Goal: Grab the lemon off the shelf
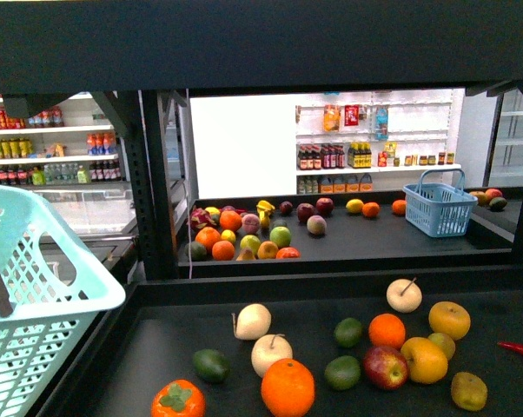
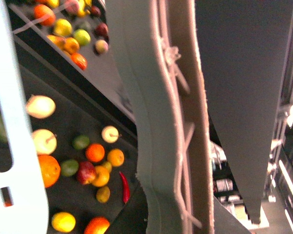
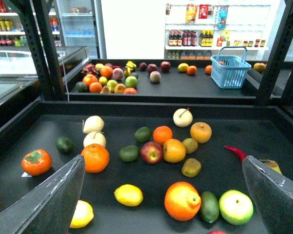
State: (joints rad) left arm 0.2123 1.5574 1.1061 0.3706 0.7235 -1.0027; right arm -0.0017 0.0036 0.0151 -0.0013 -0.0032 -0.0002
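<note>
While rt hand (image 3: pixel 162 163) gapes wide, lemon (image 3: pixel 128 195) lies beyond its fingers (image 3: pixel 49 200); not touching.

Right gripper (image 3: pixel 162 161), jaws wide apart, empty

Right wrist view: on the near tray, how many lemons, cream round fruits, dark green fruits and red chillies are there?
Lemons: 2
Cream round fruits: 3
Dark green fruits: 4
Red chillies: 1
Total: 10
</note>
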